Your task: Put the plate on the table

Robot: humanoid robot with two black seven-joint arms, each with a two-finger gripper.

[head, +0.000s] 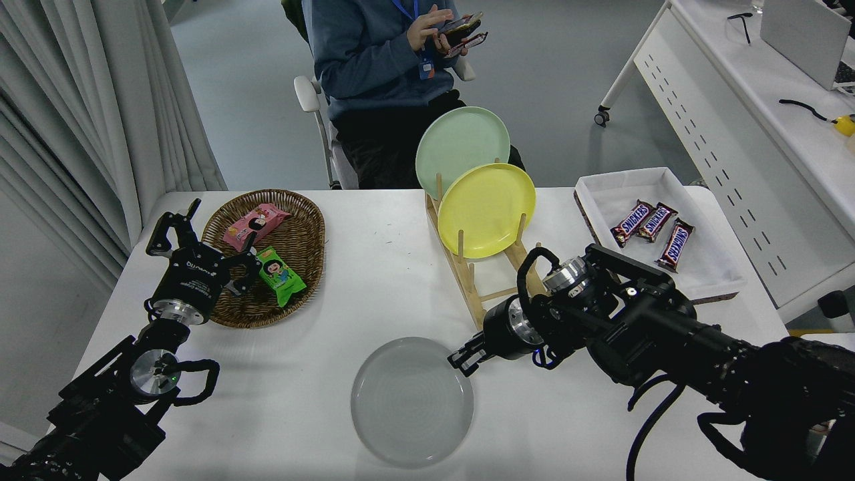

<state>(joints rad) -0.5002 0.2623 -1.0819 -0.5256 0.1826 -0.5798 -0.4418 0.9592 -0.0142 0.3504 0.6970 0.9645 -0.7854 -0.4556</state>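
The light-grey plate (412, 401) lies flat, low over or on the white table (374, 287), near its front edge. My right gripper (463, 357) comes in from the right and is shut on the plate's upper right rim. My left gripper (200, 234) is parked at the left, open and empty, beside the wicker basket.
A wooden rack (475, 280) behind my right arm holds a yellow plate (486, 210) and a pale green plate (461, 143). A wicker basket (304, 267) with snack packs stands at the left. A white tray (701, 274) of chocolate bars is at the right. A person sits at the far side.
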